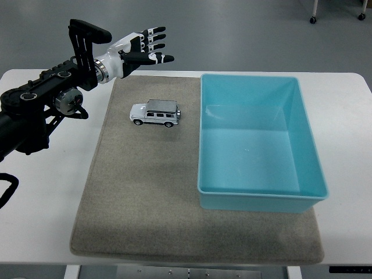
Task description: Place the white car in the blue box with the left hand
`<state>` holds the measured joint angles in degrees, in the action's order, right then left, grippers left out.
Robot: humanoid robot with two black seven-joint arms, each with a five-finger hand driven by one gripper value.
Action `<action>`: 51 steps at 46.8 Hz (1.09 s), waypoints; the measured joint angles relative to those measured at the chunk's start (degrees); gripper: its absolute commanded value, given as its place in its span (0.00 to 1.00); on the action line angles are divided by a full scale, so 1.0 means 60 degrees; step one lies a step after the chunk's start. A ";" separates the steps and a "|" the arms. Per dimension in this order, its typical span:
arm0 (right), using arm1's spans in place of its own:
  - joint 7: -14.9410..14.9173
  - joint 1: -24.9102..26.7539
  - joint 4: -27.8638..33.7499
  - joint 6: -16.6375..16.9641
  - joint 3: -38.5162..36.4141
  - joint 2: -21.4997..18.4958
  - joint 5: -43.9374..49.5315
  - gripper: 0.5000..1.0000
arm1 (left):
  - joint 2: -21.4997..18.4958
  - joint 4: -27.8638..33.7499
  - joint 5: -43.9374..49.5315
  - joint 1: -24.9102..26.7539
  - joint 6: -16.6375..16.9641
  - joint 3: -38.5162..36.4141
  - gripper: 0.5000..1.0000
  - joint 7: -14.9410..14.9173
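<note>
A small white toy car [155,113] with dark windows stands on its wheels on the grey mat [145,192], its side towards me, just left of the blue box. The blue box [308,168] is an open, empty light-blue plastic bin on the right part of the mat. My left hand [148,47] is raised over the mat's far left corner, beyond the car and apart from it. Its fingers are spread and hold nothing. The right arm does not show.
The mat lies on a white table [46,192]. The black left arm [40,104] reaches in over the table's left side. Grey floor lies beyond the far edge, with chair castors [313,19] at the top right.
</note>
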<state>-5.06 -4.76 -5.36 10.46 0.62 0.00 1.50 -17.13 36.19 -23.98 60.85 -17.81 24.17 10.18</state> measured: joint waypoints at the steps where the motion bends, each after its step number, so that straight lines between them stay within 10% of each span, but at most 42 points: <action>1: 0.0001 0.0000 0.0000 0.0000 0.0000 0.0000 0.0000 0.87 | -0.0088 0.0124 -0.0060 0.0063 -0.0020 -0.0132 1.00 0.0000; 51: -0.0002 -0.0002 0.0000 0.0000 -0.0002 0.0000 0.0000 0.87 | -0.0748 0.1715 -0.7915 0.0976 -0.0364 -0.2007 0.99 -0.0341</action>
<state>-5.07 -4.77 -5.36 10.46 0.61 0.00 1.49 -21.62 46.48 -71.46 66.71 -20.00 12.13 8.13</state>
